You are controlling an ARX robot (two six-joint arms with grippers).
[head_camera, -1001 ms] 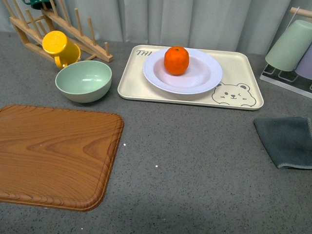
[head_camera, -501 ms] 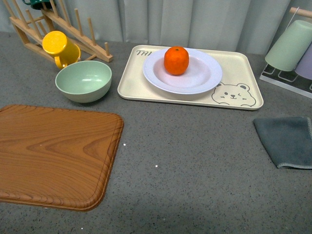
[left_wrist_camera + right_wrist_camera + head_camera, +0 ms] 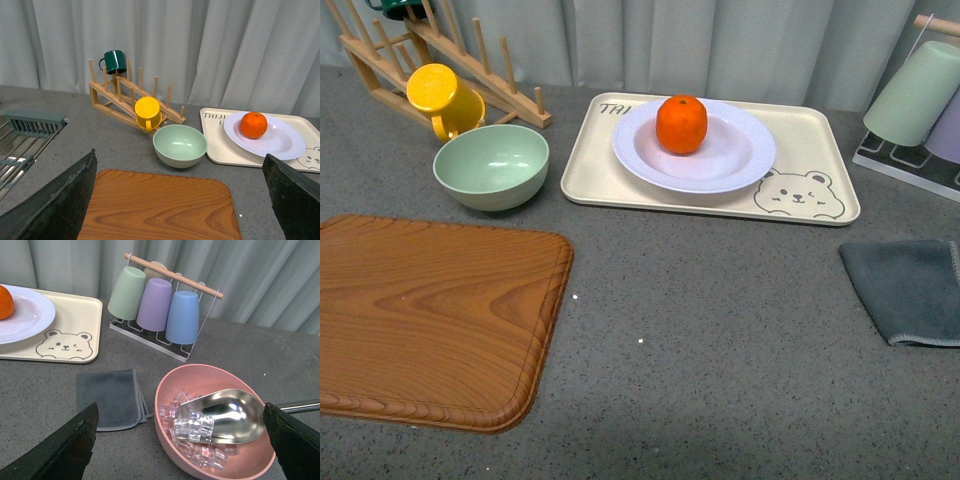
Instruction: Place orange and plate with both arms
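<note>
The orange (image 3: 681, 124) sits on the white plate (image 3: 740, 160), which rests on the beige bear tray (image 3: 820, 200) at the back of the counter. Both also show in the left wrist view, the orange (image 3: 253, 125) on the plate (image 3: 282, 145), and at the edge of the right wrist view, the orange (image 3: 4, 302) on the plate (image 3: 30, 315). Neither arm shows in the front view. My left gripper (image 3: 182, 200) is open and empty above the wooden board (image 3: 160, 207). My right gripper (image 3: 182, 437) is open and empty above a pink bowl (image 3: 170, 390) of ice.
A pale green bowl (image 3: 491, 165), a yellow mug (image 3: 442, 98) and a wooden rack (image 3: 430, 55) stand at the back left. A grey cloth (image 3: 910, 290) lies at the right, below a cup rack (image 3: 920, 100). A metal scoop (image 3: 235, 415) lies in the ice.
</note>
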